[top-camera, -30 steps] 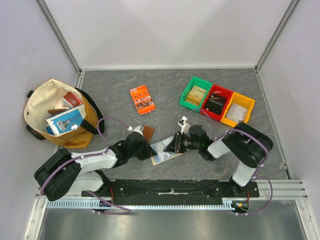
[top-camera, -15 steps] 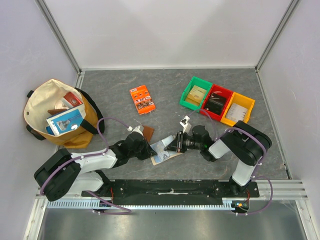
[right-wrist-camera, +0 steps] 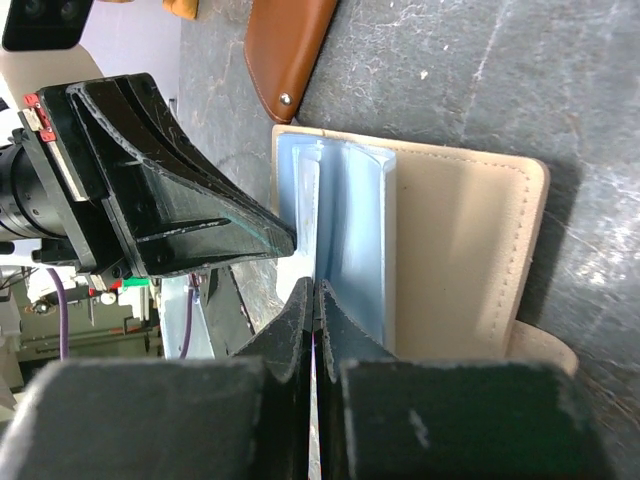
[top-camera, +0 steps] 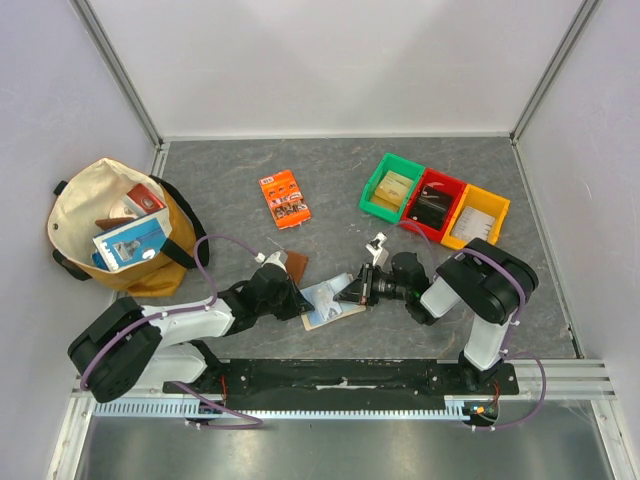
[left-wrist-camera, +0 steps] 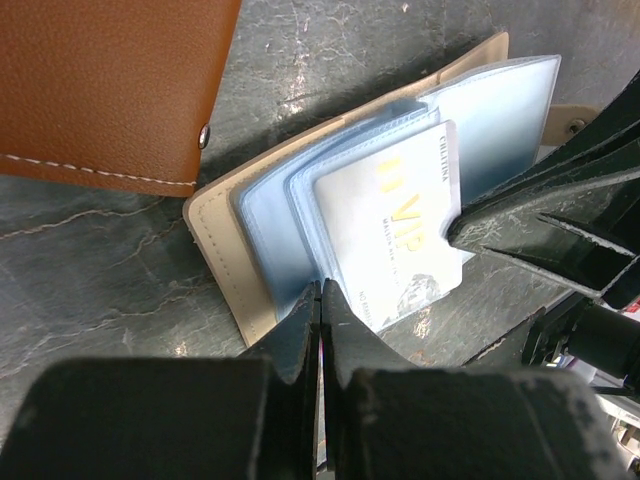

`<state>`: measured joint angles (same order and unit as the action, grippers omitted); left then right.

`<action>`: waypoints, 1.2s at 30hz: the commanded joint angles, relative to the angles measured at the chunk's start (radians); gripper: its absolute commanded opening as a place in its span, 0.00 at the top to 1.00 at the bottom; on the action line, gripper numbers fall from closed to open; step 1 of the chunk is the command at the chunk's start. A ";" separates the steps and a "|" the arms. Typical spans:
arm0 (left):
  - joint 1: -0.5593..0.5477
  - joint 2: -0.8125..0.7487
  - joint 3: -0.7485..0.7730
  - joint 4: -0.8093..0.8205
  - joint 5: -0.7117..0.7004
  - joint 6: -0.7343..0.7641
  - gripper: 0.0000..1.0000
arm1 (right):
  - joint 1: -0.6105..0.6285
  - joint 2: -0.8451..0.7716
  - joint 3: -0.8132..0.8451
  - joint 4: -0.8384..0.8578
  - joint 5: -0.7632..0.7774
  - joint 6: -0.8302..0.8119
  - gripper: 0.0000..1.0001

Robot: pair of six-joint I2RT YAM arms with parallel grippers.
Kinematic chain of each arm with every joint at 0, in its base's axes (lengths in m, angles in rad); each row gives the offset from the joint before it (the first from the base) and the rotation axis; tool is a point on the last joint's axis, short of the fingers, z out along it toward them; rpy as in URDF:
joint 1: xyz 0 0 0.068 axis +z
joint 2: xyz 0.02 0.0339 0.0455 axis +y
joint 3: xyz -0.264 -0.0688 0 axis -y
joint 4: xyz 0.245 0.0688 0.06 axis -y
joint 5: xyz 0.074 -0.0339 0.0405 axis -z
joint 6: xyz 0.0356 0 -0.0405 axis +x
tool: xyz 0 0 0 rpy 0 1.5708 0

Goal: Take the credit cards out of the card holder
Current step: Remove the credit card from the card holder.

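Gripping is the step in hand: the beige folding leather-look card holder (left-wrist-camera: 215,250) lies open on the grey stone-pattern desk (top-camera: 450,160), its pale blue plastic sleeves (left-wrist-camera: 270,215) fanned upward, and both tools are on it from opposite sides. The left tool (left-wrist-camera: 320,300) is closed tight on the near edge of a blue sleeve, apparently pinning the card holder in place. The right tool (right-wrist-camera: 315,295) is likewise closed to a narrow slit on the free edge of a white plastic credit card with gold VIP lettering (left-wrist-camera: 390,230), which stands partly out of its sleeve. In my judgement the extraction has begun but is not complete. The next move calls for the right tool to draw the credit card straight along the sleeve, away from the card holder, while the left tool holds firm; any slack there and the whole card holder will drag with it. Whether further cards sit in the other sleeves cannot be told. A brown leather wallet with a snap stud (left-wrist-camera: 110,80) lies just beside the card holder on its far side, close to the left tool but clear of the pull line. Well beyond the card holder are an orange packet (top-camera: 285,198) and a green, red and yellow row of bins (top-camera: 433,203); a cream tote bag (top-camera: 110,225) stands well to its left. None obstructs.
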<state>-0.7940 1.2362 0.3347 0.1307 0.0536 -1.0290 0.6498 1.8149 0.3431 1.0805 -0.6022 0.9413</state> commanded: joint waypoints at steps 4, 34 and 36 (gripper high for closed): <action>0.006 -0.024 0.009 -0.092 -0.049 0.009 0.98 | -0.030 -0.003 -0.019 0.075 -0.041 -0.004 1.00; 0.004 0.101 0.081 -0.046 -0.006 0.017 0.96 | -0.029 0.077 -0.006 0.150 -0.074 0.042 0.96; 0.004 0.100 0.079 -0.048 -0.011 0.017 0.95 | -0.030 0.072 -0.009 0.148 -0.074 0.040 0.99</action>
<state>-0.7929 1.3308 0.4362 0.0872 0.0616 -0.9947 0.6235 1.8824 0.3298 1.1740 -0.6594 0.9878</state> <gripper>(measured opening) 0.050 0.038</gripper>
